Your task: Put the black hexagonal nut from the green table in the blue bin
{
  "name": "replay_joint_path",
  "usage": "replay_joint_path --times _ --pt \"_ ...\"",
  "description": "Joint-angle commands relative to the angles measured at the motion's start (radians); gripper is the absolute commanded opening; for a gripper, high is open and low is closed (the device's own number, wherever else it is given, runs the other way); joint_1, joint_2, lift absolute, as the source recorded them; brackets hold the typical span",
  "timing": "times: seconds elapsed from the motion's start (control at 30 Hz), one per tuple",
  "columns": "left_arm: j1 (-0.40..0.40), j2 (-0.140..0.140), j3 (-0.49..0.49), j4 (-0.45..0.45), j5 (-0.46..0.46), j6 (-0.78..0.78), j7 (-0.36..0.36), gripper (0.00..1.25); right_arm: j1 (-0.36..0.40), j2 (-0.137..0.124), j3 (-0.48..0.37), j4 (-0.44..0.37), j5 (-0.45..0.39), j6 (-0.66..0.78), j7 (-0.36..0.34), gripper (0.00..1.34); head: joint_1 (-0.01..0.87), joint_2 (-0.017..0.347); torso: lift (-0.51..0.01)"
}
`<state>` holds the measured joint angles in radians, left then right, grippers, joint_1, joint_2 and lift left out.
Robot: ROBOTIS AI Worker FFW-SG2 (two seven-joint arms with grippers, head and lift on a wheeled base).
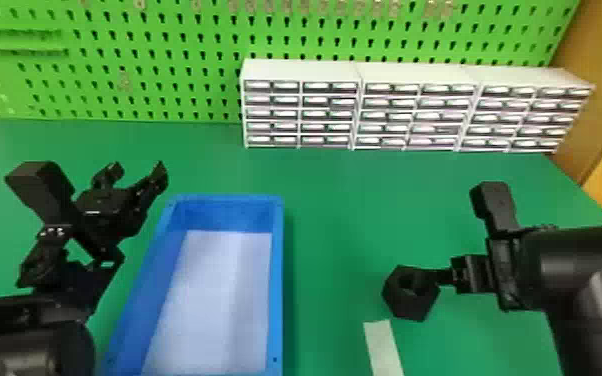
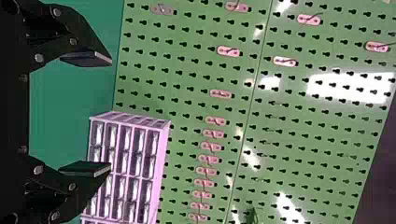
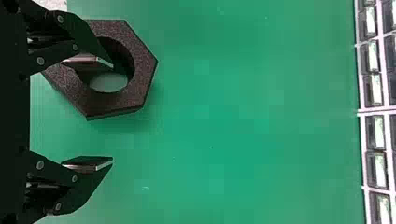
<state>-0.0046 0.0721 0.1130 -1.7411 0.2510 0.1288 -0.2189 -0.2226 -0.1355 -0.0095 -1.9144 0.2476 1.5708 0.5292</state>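
Our left claw [image 1: 137, 170] is spread, idle near the bin [image 1: 278, 280], where we have put no nut. The nut [image 1: 409, 306] lies on the surface [image 1: 335, 215], right of it, our right claw [image 3: 113, 113] wide and empty above. Gripping, carrying and releasing, we judge, all remain.

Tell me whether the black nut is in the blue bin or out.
Out: the black nut lies on the green table, right of the blue bin.
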Motion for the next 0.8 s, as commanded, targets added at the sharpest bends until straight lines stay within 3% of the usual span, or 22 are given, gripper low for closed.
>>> replay_joint_path --times 0.0,0.77 --pt "0.000 0.000 0.000 0.000 0.001 0.000 0.000 0.79 0.005 0.004 0.000 0.011 -0.004 0.001 0.000 0.80 0.691 0.009 -0.097" --pt "0.000 0.000 -0.001 0.000 0.001 0.000 0.000 0.79 0.020 0.027 -0.026 0.046 0.004 -0.067 0.000 0.80 0.691 0.009 -0.097"
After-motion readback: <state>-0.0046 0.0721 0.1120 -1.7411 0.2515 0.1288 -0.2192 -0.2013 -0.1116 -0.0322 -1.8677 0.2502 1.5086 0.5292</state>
